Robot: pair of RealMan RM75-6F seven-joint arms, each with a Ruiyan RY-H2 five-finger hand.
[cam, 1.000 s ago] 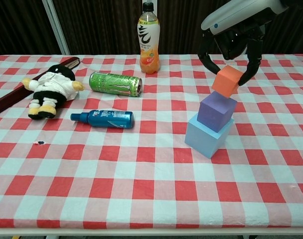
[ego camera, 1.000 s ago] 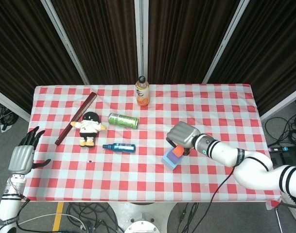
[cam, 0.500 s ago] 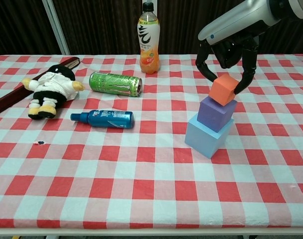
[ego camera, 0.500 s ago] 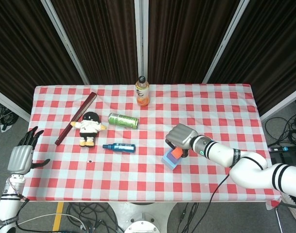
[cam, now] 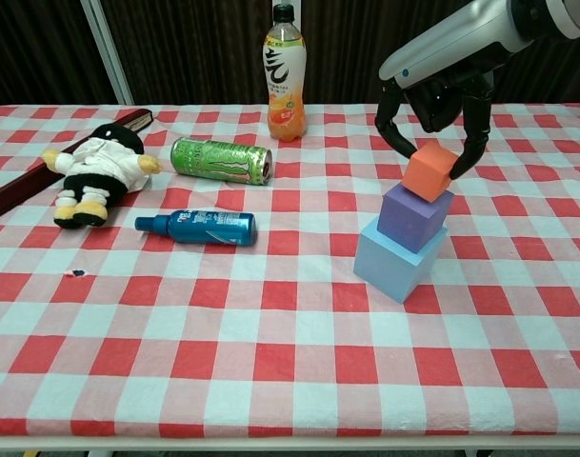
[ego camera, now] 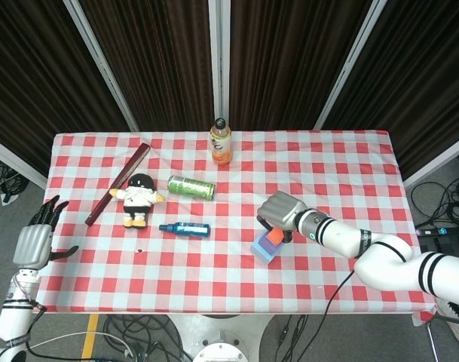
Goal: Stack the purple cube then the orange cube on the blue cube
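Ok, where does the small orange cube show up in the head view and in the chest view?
Head view: the small orange cube lies right of centre, mostly hidden under the right hand.
Chest view: it shows upper right, on the purple cube, between that hand's fingers.
Shared landmark: the light blue cube at the bottom of the stack.

My right hand (cam: 432, 119) hangs palm down over the table, arm reaching in from the right — dark fingers (cam: 472, 143) curled down on two sides of the orange cube (cam: 429, 170), gripping it. My left hand (ego camera: 35, 240) stays off the table's left edge, fingers spread — holding nothing.
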